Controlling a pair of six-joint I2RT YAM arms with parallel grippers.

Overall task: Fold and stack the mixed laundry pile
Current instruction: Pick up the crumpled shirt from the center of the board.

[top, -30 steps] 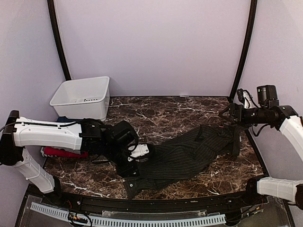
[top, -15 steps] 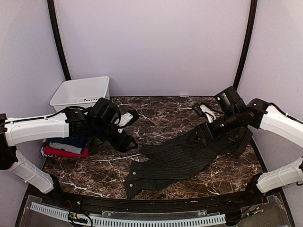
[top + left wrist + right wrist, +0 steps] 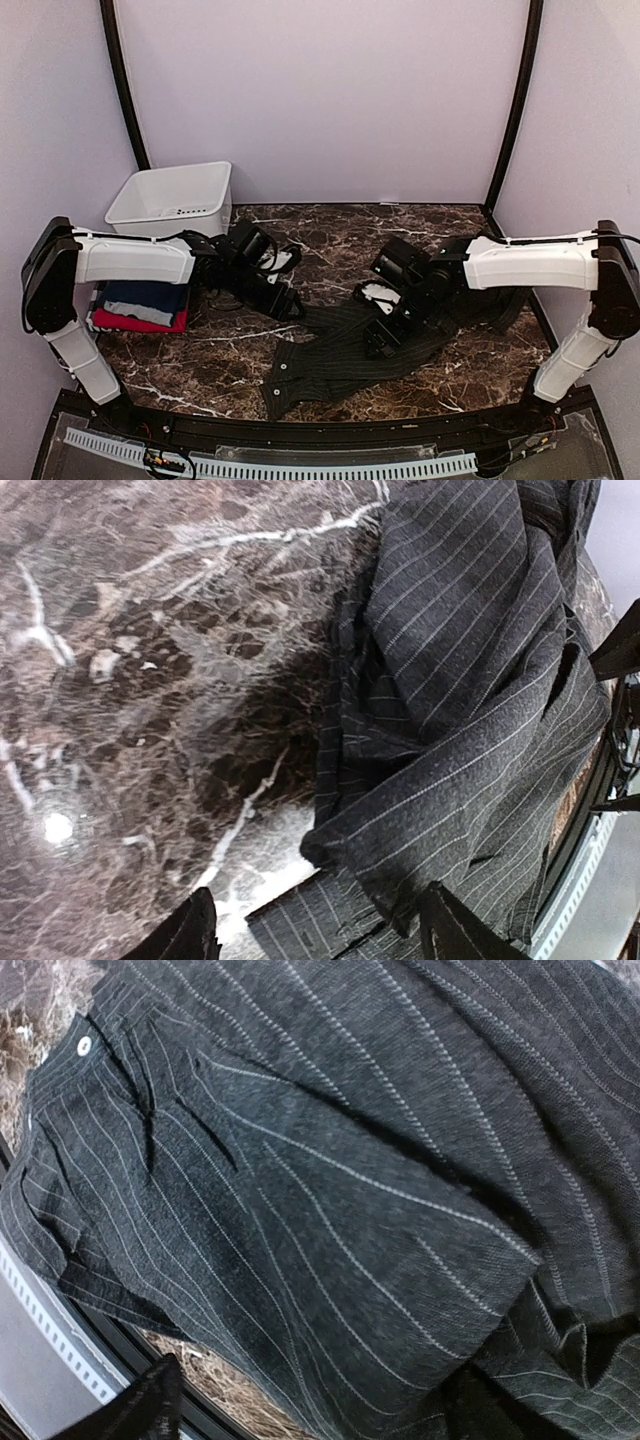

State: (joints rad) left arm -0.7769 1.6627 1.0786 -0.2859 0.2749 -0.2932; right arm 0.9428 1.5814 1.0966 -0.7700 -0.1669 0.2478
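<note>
the pinstriped shirt [image 3: 340, 355] lies crumpled on the marble table [image 3: 330, 235], its long axis running from the near-left hem to the far-right end. the right gripper [image 3: 383, 335] hovers over its middle, jaws apparently wide and empty, though 1 finger is hard to pick out against the dark cloth. the left gripper [image 3: 283, 298] sits just beside the shirt's left edge, jaws wide, holding nothing. spreading it flat likely needs 2 grips, 1 per arm.

A lab test booth: plain lilac walls [image 3: 320, 100] enclose the dark marbled table [image 3: 340, 235], black curved poles [image 3: 122, 90] rise at its far corners, a slotted cable duct [image 3: 270, 465] lines its near edge.
</note>
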